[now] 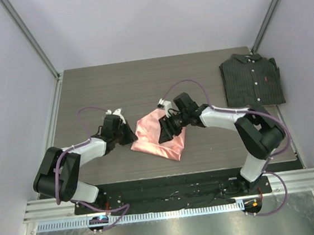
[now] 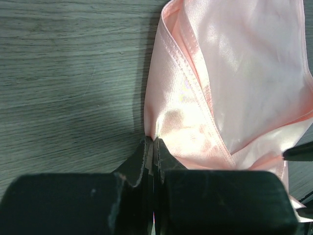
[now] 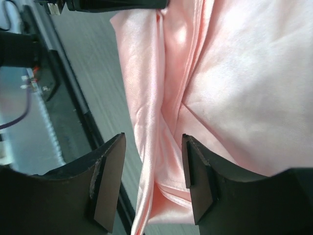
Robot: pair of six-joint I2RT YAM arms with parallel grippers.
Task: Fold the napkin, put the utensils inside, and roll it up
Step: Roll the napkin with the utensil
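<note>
The salmon-pink satin napkin (image 1: 158, 138) lies folded and bunched at the middle of the table. My left gripper (image 1: 130, 136) is shut on the napkin's left corner (image 2: 161, 128); the hem runs up from the closed fingertips. My right gripper (image 1: 168, 128) is open, low over the napkin's right part, its fingers (image 3: 198, 171) straddling a raised fold of the cloth (image 3: 161, 98). The fork is not visible in any view.
A dark pinstriped folded shirt (image 1: 251, 80) lies at the table's far right. The black base plate (image 1: 175, 185) runs along the near edge. Grey walls stand on both sides and behind.
</note>
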